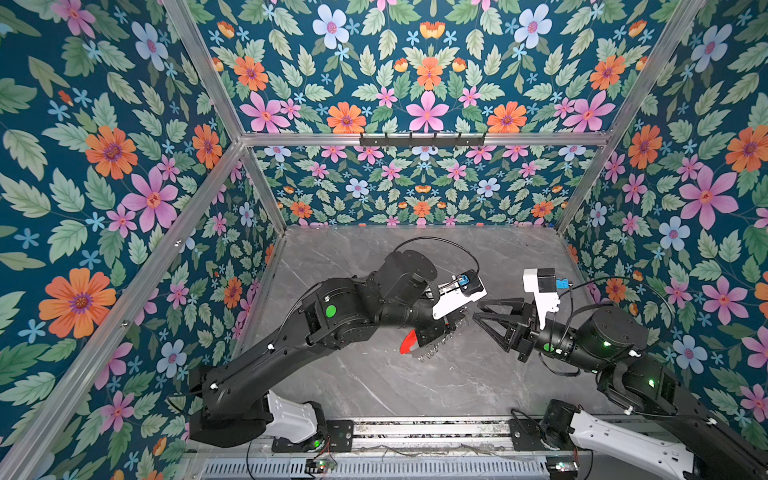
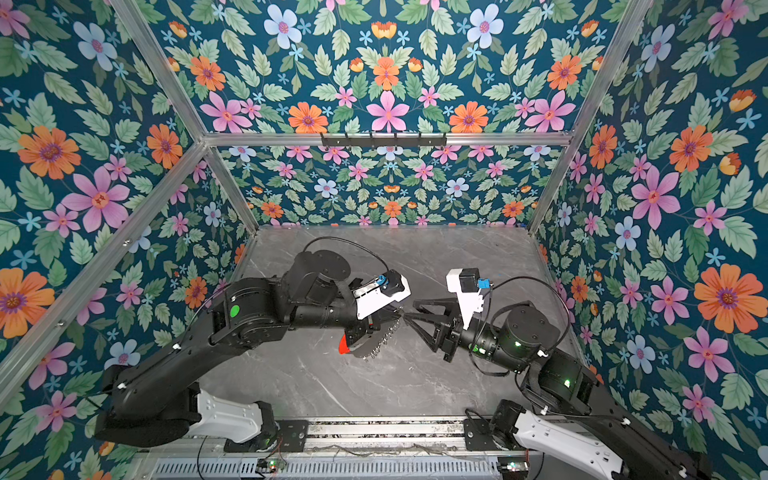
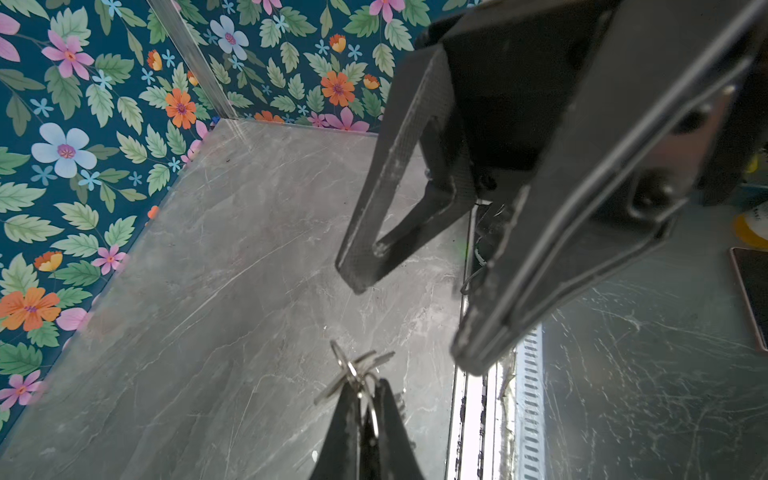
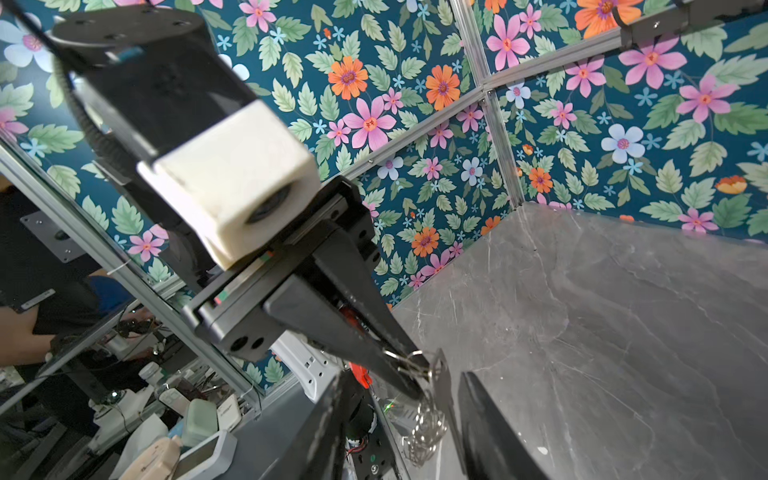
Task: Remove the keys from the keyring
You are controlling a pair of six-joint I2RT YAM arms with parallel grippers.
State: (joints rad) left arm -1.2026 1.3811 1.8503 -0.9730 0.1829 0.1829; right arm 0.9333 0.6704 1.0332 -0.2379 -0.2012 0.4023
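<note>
Left gripper (image 1: 455, 326) hides most of the keyring (image 1: 409, 343) — the rest blurry.

One bench (image 1: 374, 382). One keyring (image 1: 429, 341) with one red strip (image 1: 409, 343). Two arms flank the keyring: left arm (image 1: 266, 365), right arm (image 1: 615, 345). Two grippers, left gripper (image 3: 365, 384) and right gripper (image 1: 478, 311), with two fingers (image 3: 395, 166) each, four altogether. Two wrist cameras (image 1: 457, 297). The keys (image 3: 372, 360) and loops (image 4: 426, 424) by the keyring are too bunched to count. Behind the keyring, one rail (image 1: 422, 141) with six hooks (image 1: 410, 135).
</note>
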